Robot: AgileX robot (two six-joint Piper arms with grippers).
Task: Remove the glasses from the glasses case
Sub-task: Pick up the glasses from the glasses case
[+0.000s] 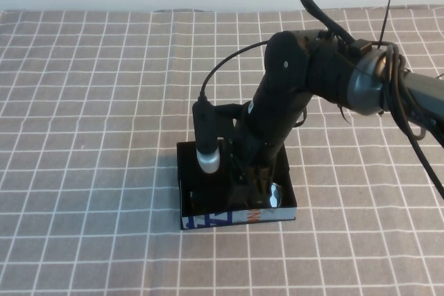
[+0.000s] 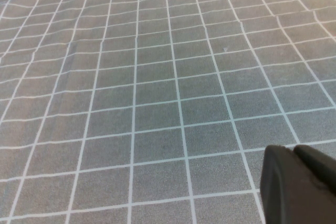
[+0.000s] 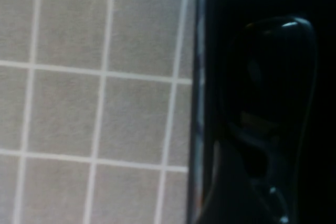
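The glasses case (image 1: 208, 221) is a shallow black box with a white printed front edge, at the table's front middle. The glasses (image 1: 275, 195) lie inside it, one shiny lens showing near the front right corner. My right gripper (image 1: 259, 184) reaches down into the case, right over the glasses. In the right wrist view the dark lens (image 3: 278, 66) lies inside the case's wall (image 3: 199, 103), and the gripper's dark shape sits close against the frame. My left gripper (image 2: 294, 151) shows only in the left wrist view, shut and empty over bare cloth.
A grey cloth with a white grid (image 1: 90, 102) covers the whole table. The right arm's black body (image 1: 291, 88) and its cables cross above the case. A white-tipped wrist camera (image 1: 208, 159) hangs over the case's back left part.
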